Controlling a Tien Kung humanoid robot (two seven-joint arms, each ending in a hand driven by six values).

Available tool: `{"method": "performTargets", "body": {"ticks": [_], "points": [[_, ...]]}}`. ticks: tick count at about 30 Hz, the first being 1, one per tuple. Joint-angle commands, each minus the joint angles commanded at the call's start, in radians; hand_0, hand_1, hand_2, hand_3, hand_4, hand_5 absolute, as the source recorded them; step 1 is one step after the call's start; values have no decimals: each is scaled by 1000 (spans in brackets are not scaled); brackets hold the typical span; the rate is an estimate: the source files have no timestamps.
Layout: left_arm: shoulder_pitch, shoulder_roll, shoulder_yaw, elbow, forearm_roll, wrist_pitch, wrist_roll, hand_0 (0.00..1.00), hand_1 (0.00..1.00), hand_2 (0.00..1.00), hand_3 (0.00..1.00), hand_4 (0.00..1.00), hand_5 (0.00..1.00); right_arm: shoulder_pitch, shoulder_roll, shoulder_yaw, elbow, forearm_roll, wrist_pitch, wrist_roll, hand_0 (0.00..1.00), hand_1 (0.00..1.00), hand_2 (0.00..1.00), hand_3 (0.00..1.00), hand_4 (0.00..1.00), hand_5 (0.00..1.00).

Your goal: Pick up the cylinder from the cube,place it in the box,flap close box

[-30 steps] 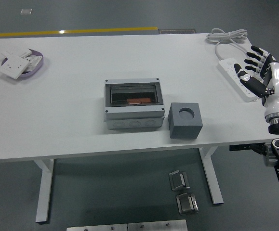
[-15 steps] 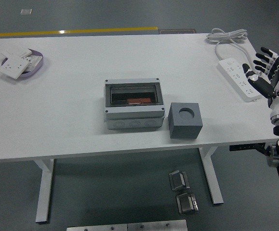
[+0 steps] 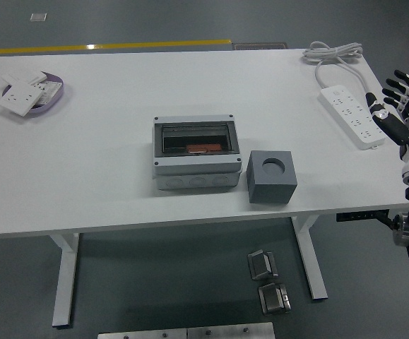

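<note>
A grey box [image 3: 194,154] with a dark see-through lid shut over it sits mid-table. An orange object [image 3: 203,148] shows through the lid inside it. A dark grey cube [image 3: 271,176] with an empty round hole [image 3: 272,165] in its top stands just right of the box. My right hand [image 3: 400,106] is at the table's right edge, far from the cube, fingers spread and empty. The left arm is out of view.
A white power strip [image 3: 352,115] with its coiled cable [image 3: 335,53] lies at the back right, next to my right hand. A plate of white switch plates [image 3: 29,93] sits at the far left. Metal parts [image 3: 268,281] lie on the floor below the table.
My right hand has drawn back to the right, off the power strip toward the table's edge, fingers still spread. Box and cube have not moved.
</note>
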Motion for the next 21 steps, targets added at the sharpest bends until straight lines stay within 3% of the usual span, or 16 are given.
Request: {"method": "performTargets", "body": {"ticks": [21], "points": [[-5, -7, -12, 0, 2, 1, -3, 598, 622, 570, 606, 659, 290, -2, 1, 1, 2, 3, 4, -2, 767, 745, 784, 795, 844, 236]]}}
